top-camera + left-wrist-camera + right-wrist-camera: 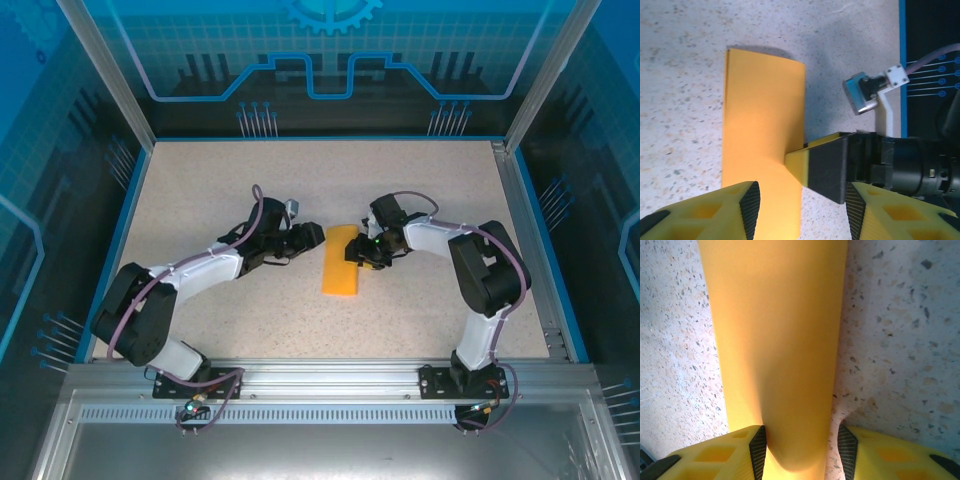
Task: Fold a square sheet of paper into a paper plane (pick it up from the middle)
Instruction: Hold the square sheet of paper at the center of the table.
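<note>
Top external: square sheet of paper (341,263) looks light, floppy; pinch mid-edge. Left end effector (316,236) open; right end effector (357,251) grip unclear.

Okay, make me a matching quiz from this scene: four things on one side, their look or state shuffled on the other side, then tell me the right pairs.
Column one
1. left tool
2. right tool
3. paper sheet
4. table

Column two
A. speckled beige surface
B. orange-yellow, folded to a narrow rectangle, lying between the two tools
C. jaws open, gripping nothing
D. the paper passes between its jaws

Pairs: 1-C, 2-D, 3-B, 4-A
</note>
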`<state>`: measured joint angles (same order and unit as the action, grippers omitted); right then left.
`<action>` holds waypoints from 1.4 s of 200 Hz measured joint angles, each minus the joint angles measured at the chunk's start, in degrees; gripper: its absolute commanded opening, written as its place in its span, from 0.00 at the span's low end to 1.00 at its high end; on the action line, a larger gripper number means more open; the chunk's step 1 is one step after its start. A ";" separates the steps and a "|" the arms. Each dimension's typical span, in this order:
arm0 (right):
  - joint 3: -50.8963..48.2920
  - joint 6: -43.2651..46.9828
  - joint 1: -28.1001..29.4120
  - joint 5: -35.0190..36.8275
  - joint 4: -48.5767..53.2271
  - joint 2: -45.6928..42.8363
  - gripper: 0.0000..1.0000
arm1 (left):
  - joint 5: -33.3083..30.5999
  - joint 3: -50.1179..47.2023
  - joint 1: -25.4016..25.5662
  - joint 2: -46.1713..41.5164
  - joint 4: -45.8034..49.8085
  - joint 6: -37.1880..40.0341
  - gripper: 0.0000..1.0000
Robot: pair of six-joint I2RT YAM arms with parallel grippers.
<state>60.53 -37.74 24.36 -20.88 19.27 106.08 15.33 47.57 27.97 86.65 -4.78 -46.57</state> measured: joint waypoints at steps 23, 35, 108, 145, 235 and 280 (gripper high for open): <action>1.81 0.28 0.02 0.15 2.32 1.09 0.47 | -1.05 -0.85 -0.04 0.04 1.44 0.02 0.53; 2.82 0.68 0.09 0.31 3.65 1.60 0.47 | -1.20 -0.94 -0.04 0.17 2.03 0.04 0.53; 5.84 1.99 0.85 2.25 7.89 3.04 0.47 | -1.22 -0.94 -0.04 0.39 2.16 0.02 0.53; 6.36 1.95 0.92 2.54 8.55 3.37 0.47 | -1.20 -0.94 -0.04 0.46 2.23 0.07 0.53; 7.26 1.92 1.27 3.56 9.77 3.85 0.47 | 0.79 -0.72 -0.04 3.74 2.38 0.33 0.16; 7.37 1.90 1.27 3.61 9.90 3.98 0.47 | 3.96 1.46 -0.04 8.41 2.16 -0.07 0.00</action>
<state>67.90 -35.83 25.63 -17.28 29.17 110.06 19.29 49.04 27.92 95.07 -2.61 -46.63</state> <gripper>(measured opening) 0.464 0.067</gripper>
